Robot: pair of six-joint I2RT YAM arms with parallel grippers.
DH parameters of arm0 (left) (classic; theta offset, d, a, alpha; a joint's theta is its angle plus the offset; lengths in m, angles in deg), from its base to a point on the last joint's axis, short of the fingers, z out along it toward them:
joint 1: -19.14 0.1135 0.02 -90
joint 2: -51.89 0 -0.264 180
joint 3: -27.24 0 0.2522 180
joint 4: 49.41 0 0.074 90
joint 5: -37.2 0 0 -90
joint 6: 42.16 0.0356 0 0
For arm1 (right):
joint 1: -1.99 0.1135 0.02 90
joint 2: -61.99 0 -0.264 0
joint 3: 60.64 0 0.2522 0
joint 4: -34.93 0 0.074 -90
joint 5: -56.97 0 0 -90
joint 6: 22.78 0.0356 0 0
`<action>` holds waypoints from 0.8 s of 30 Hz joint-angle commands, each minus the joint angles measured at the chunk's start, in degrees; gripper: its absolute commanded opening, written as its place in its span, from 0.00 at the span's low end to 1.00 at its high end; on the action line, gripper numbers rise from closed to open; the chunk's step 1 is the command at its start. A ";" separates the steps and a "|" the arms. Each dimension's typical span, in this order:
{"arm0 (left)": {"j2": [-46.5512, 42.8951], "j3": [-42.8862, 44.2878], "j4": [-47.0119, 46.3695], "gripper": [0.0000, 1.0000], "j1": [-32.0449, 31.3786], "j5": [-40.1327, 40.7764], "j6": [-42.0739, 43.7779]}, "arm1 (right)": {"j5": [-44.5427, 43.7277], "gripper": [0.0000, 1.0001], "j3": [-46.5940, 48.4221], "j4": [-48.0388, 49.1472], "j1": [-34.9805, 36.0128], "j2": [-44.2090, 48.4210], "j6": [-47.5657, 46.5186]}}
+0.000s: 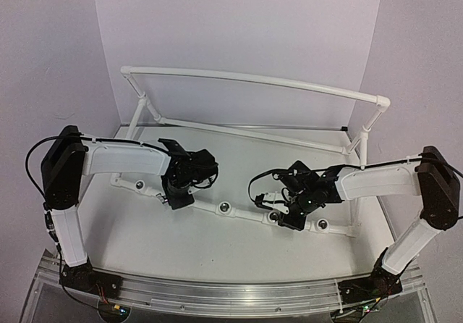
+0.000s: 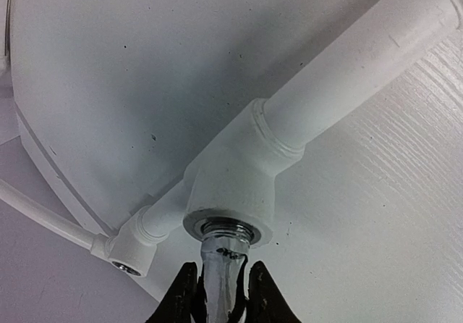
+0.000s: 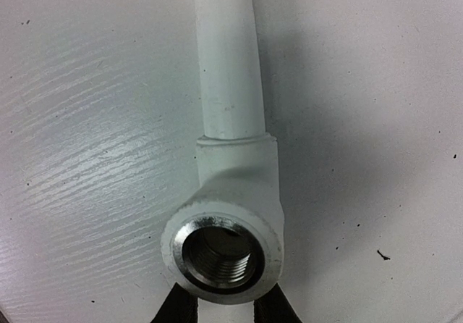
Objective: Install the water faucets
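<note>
Table (image 1: pixel 217 254) first: white, with a curved white backdrop (image 1: pixel 239 33) behind it. On it we've got the white pipe frame (image 1: pixel 253 80), with a top rail up at the back and a lower run of pipe lying across the table close to the arms, dotted with round sockets facing up.

The left arm (image 1: pixel 123 160) reaches in to the left part of that lower run. The right arm (image 1: pixel 376 182) comes in from the other side to the right part, and one open socket (image 1: pixel 226 208) sits between the two.

The left gripper (image 2: pixel 222 274) is squeezed nearly closed on the shiny stem of a faucet (image 2: pixel 223 254). The faucet's top end sits in the metal-ringed mouth of a pipe fitting (image 2: pixel 231 185).

From the right wrist, the right gripper (image 3: pixel 226 303) is under another fitting (image 3: pixel 239 171). Its black fingers (image 3: pixel 177 307) poke out on either side of the lower rim. We honestly can't tell if they're pinching it or just sitting beside it.

That fitting's threaded metal hole (image 3: pixel 221 254) has nothing screwed in.
</note>
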 commanded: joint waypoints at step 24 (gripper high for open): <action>1.10 -0.57 -1.87 0.47 -3.32 8.28 12.65 | 3.18 0.24 -1.63 -2.18 0.32 -1.08 0.87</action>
